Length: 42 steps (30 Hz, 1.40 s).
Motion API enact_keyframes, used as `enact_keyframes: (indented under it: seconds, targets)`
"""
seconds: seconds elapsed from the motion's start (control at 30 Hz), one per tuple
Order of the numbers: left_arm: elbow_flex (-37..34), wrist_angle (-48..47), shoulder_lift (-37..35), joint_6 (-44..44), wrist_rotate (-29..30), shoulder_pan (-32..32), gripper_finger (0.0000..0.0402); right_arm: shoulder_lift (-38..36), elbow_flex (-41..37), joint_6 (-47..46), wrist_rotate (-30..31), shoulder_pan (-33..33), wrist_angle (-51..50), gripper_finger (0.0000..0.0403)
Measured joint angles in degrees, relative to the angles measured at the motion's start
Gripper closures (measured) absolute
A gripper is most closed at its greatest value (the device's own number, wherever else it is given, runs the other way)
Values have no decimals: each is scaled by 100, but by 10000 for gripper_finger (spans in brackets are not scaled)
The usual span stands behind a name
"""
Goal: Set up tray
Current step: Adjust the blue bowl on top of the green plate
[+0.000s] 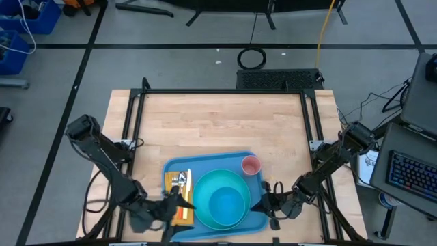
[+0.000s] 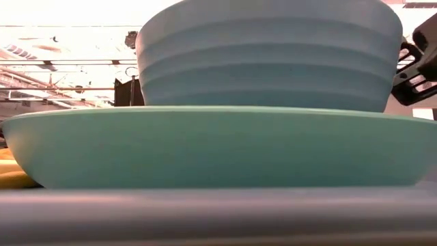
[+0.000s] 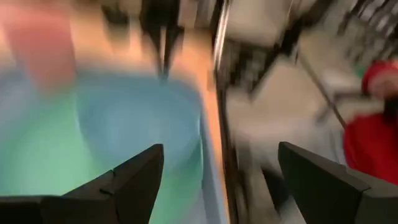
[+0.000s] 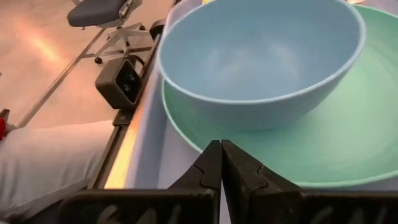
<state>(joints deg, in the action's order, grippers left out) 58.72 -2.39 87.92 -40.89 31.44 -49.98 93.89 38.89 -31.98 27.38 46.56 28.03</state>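
The blue tray (image 1: 256,217) lies at the table's near edge. On it stands a turquoise plate (image 1: 235,179) with a light blue bowl (image 1: 225,205) in it, and a pink cup (image 1: 251,165) stands at the far right corner. A yellow napkin (image 1: 183,216) with cutlery (image 1: 179,181) lies on the tray's left side. My left gripper (image 3: 221,180) hovers open above the napkin, left of the bowl (image 3: 130,124), with nothing between its fingers. My right gripper (image 4: 221,163) is shut at the tray's right side, pointing at the plate (image 4: 348,137) and bowl (image 4: 261,56). My right gripper's shut fingertips (image 4: 211,168) stand just over the tray's right edge (image 4: 155,143), coming slanting down from the table's right. Nothing shows between them. They do not touch the tray.
The bare wooden tabletop (image 1: 218,126) stretches beyond the tray to the far edge, inside a black frame (image 1: 136,116). In the low view the plate (image 2: 218,147) and bowl (image 2: 273,55) fill the picture. A person in red (image 3: 373,130) shows off the table.
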Motion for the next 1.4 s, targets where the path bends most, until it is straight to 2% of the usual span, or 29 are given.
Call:
enact_keyframes:
  seconds: [0.1,0.17,0.27,0.43,0.57,0.87,1.07,1.4]
  targets:
    - [2,1086,3,1598,821,-192,86,0,0,-71,-44,-131,-101,403]
    - [0,1645,15,2434,999,-288,89,39,0,-162,-115,-249,-158,403]
    - [0,1987,0,2997,1001,-313,88,185,0,-178,-649,-434,52,403]
    - [-2,1783,11,3020,1069,-296,80,538,2,-104,-1279,-653,796,403]
    - [-2,1625,35,2863,1064,-241,79,696,43,-99,-1506,-747,966,403]
    - [-2,1470,35,2873,1067,-91,87,721,267,563,-1553,-948,1026,403]
    - [-2,1370,35,2818,1058,62,83,719,271,626,-1568,-1168,1029,403]
    - [-2,1273,35,2660,1052,85,84,719,271,761,-1506,-1141,1010,403]
